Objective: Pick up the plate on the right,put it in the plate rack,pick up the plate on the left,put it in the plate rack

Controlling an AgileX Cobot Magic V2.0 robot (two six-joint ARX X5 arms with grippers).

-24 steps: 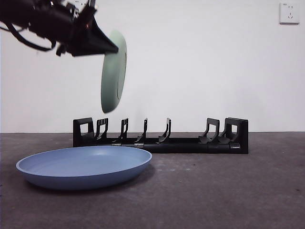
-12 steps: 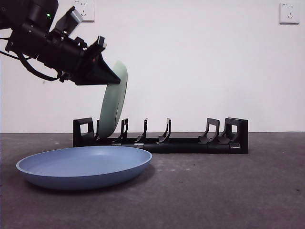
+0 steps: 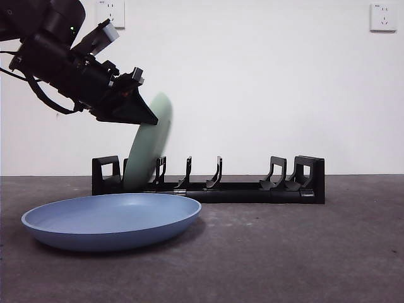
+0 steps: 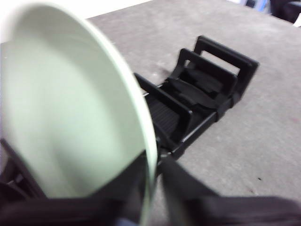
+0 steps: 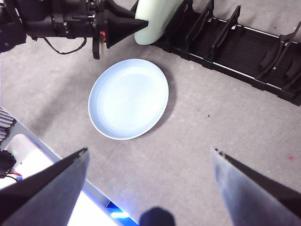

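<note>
A pale green plate (image 3: pixel 148 146) (image 4: pixel 70 103) (image 5: pixel 153 14) stands on edge and tilted, its lower rim down among the prongs at the left end of the black plate rack (image 3: pixel 252 189) (image 4: pixel 207 84) (image 5: pixel 244 47). My left gripper (image 3: pixel 149 117) (image 4: pixel 153 165) is shut on the plate's upper rim, reaching in from the upper left. A light blue plate (image 3: pixel 113 218) (image 5: pixel 128 98) lies flat on the table in front of the rack's left half. High above the table my right gripper (image 5: pixel 150 150) stands open, holding nothing.
The rack runs along the back of the dark grey table (image 3: pixel 303 252), near a white wall with two sockets (image 3: pixel 384 17). The left arm (image 5: pixel 70 21) stretches over the blue plate's far side. Bare table lies in front of the rack's right half.
The left gripper has come down with the green plate, whose lower rim now sits in the rack's left end. The rack has slid slightly to the left.
</note>
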